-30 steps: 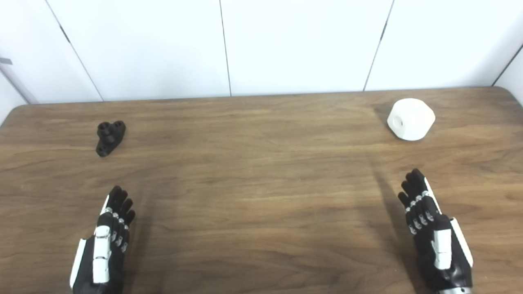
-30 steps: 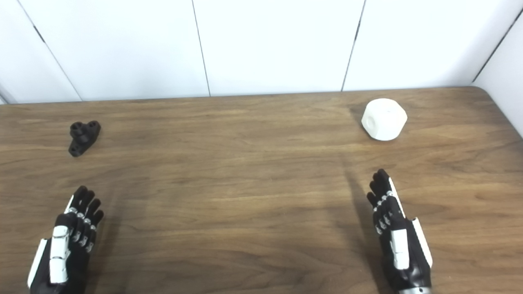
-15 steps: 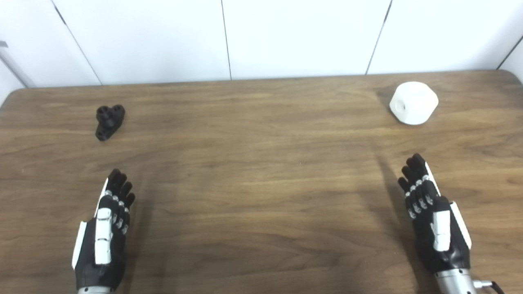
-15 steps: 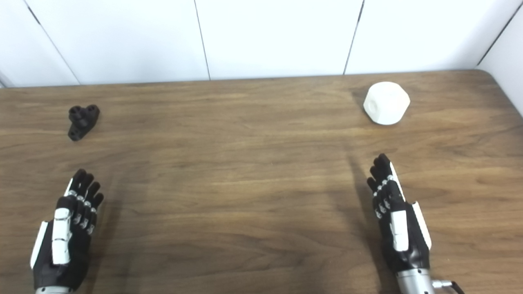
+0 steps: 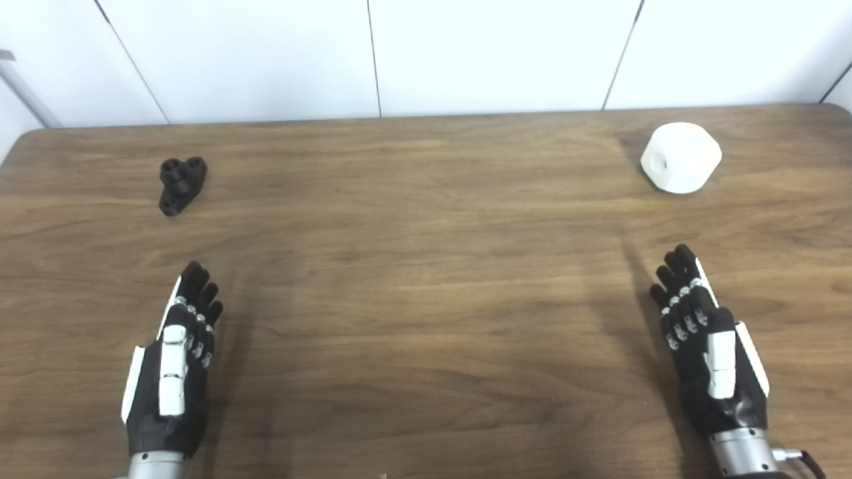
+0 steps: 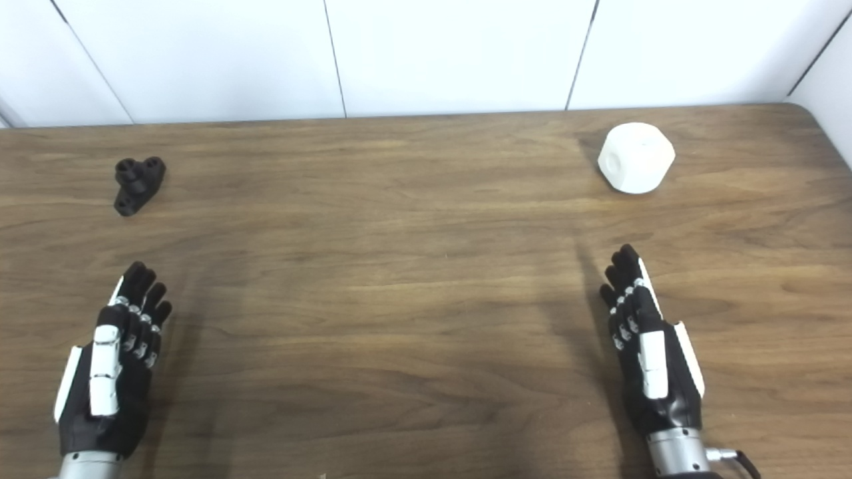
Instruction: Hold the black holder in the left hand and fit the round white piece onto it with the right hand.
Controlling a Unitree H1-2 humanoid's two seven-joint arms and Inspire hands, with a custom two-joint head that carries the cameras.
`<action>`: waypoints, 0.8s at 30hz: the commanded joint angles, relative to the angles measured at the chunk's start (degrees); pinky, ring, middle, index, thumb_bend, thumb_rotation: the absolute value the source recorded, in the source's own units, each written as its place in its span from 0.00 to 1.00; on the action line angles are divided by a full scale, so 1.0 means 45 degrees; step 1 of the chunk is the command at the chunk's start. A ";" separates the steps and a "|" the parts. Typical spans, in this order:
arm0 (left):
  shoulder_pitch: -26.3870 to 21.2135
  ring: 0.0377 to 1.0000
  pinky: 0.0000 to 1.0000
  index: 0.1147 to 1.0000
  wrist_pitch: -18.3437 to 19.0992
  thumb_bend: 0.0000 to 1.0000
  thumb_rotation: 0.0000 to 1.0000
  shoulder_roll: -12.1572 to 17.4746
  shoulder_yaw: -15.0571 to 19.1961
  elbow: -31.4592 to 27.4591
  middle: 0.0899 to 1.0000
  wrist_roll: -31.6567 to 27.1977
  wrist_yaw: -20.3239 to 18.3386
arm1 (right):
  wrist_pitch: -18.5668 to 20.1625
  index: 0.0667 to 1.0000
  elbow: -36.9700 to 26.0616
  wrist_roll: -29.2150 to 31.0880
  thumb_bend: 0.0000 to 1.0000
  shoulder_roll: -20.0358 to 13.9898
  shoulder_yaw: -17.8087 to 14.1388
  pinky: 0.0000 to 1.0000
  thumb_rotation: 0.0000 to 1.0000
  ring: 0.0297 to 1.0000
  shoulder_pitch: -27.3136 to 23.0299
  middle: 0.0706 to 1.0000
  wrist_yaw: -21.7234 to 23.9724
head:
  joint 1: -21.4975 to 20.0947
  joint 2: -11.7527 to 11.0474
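Holder [image 5: 181,185] beyond open left robot hand [image 5: 174,366]; white piece [image 5: 680,158] beyond open right robot hand [image 5: 707,352].

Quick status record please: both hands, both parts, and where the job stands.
left hand: open, empty, near table edge, left side
right hand: open, empty, near table edge, right side
black holder: on table, far left, beyond left hand, untouched
round white piece: on table, far right, beyond right hand, untouched
progress: nothing grasped yet
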 commanded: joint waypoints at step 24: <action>0.0154 1.00 1.00 0.99 -0.0662 0.54 0.90 -0.0227 -0.0176 -0.0166 1.00 0.0104 -0.0039 | -0.1007 1.00 0.0348 -0.0104 0.67 0.0002 -0.0123 1.00 0.96 1.00 0.0170 1.00 0.0204 | 0.0329 -0.1161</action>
